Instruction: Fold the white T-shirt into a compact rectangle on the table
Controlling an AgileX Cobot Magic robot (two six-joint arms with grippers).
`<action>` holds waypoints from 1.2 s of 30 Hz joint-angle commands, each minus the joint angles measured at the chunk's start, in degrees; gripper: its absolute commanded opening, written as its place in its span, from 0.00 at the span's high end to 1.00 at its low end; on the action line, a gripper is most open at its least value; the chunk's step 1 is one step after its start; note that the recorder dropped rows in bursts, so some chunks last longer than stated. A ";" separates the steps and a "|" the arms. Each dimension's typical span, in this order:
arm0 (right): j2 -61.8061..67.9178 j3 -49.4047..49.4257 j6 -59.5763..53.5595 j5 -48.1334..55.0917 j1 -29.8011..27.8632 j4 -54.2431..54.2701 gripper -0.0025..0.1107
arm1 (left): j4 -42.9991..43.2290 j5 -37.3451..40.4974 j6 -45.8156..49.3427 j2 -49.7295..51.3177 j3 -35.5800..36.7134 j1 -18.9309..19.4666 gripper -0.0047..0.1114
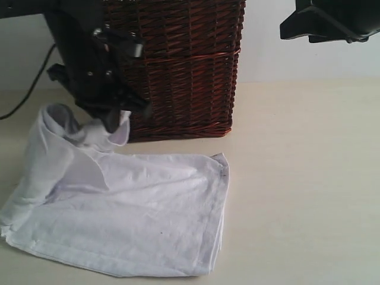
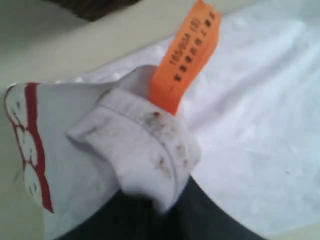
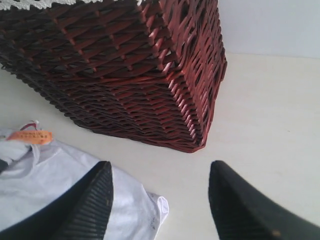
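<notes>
Exterior view: shirt [image 1: 136,219], soft, light, limp. It lies part-folded on the bench [image 1: 309,178] before the basket [image 1: 184,71], collar end lifted. Your left tool [image 1: 113,122] reaches down, clamped on the collar by the orange tag [image 2: 187,55]. Your right tool [image 3: 160,200] hangs high, parted, empty. Grip hems or corners; expect sagging.
</notes>
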 commanded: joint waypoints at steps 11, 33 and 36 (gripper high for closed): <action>-0.42 -0.19 -1.60 1.62 -0.23 1.84 0.49 | -3.54 -17.16 -2.66 6.82 5.32 -22.77 0.54; -0.42 -0.05 -1.82 2.34 -0.23 1.84 0.49 | 2.57 -17.04 -4.78 5.04 15.44 -21.43 0.43; -0.30 -0.07 -1.82 2.34 -0.23 1.84 0.49 | 4.51 -18.50 -4.78 6.21 16.96 -23.82 0.43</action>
